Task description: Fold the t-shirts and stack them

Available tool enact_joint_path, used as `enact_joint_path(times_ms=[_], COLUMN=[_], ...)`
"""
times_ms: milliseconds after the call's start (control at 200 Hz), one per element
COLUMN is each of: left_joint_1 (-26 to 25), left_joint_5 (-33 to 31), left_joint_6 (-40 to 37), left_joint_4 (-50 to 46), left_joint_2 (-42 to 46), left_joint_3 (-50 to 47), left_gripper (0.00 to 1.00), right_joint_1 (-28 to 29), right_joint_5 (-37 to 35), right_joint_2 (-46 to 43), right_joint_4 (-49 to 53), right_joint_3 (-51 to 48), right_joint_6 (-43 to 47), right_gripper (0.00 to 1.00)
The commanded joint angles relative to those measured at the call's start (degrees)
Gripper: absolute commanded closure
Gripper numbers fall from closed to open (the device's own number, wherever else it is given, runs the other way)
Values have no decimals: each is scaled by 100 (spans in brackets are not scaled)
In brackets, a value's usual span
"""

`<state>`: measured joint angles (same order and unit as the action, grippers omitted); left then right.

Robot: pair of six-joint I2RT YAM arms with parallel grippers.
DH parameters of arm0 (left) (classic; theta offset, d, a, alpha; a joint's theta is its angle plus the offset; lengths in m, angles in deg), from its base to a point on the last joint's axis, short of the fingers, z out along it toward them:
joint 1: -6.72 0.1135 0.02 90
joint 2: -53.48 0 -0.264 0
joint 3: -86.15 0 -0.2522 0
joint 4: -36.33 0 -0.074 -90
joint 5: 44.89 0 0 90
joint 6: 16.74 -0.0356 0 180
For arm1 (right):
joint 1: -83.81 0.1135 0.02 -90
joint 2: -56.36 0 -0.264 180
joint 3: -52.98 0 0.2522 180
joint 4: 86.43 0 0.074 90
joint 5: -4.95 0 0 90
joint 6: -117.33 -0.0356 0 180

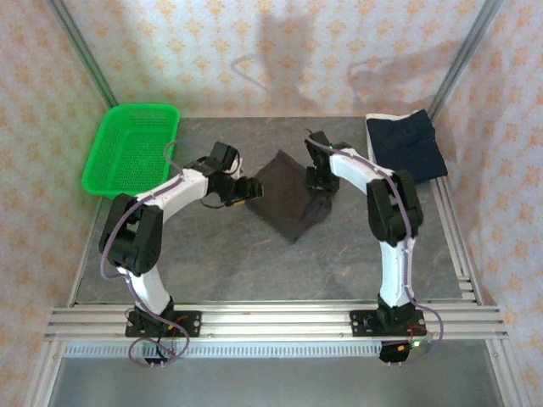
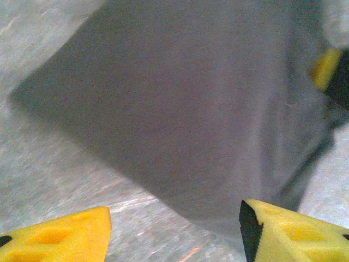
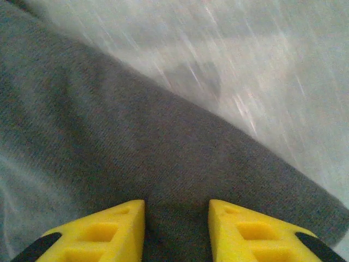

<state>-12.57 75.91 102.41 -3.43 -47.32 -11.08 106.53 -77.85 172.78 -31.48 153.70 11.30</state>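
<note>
Found two white-and-black arms [image 1: 144, 254] bolted at the near rail of the grey stone-patterned table [image 1: 254, 271]. Noted the left gripper [image 1: 247, 188] low over the table, just beside the left corner of the dark charcoal-brown cloth t-shirt [image 1: 287, 199]. From the left wrist, saw its yellow fingers [image 2: 71, 234] spread wide, with only bare table and the shirt's near edge between them. Found that shirt lying mid-table between the two grippers, turned like a diamond, one point toward the arms. Noted the right gripper [image 1: 321, 181] down on the shirt's right side. From the right wrist, saw its yellow fingertips [image 3: 109, 232] partly apart, dark cloth filling the gap; could not tell a pinch from a mere rest on the cloth. Farther back, recorded a bright green plastic mesh basket [image 1: 131, 153] at the far left corner. Logged a folded navy blue cloth t-shirt [image 1: 407, 144] at the far right corner, well apart from the dark one.
</note>
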Motion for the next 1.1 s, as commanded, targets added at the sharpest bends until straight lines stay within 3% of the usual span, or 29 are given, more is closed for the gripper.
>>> enact_joint_path(times_ms=[0, 155, 380, 530, 851, 1096], left_joint_1=[-7, -309, -435, -434, -419, -366], left_joint_5=[-492, -575, -759, -835, -733, -739], left_joint_6=[294, 450, 358, 179, 179, 3], left_joint_4=[354, 439, 497, 258, 288, 125], left_joint_2=[480, 720, 97, -361, -740, -823], left_joint_3=[-362, -914, -959, -470, -248, -14], left_gripper=[36, 34, 37, 47, 47, 47], right_joint_1=[269, 784, 737, 368, 8, 5], right_joint_5=[-106, 152, -210, -45, 1453, 1512], right_joint_2=[-979, -1979, -3072, -2562, -1152, -1054], right_joint_4=[-137, -129, -359, -981, -1576, -1622], right_joint_3=[-1136, -2299, -2713, -2544, -1990, -2212], right_joint_6=[-1014, -1503, -1070, -610, -38, -269], right_gripper=[61, 53, 30, 24, 19, 21])
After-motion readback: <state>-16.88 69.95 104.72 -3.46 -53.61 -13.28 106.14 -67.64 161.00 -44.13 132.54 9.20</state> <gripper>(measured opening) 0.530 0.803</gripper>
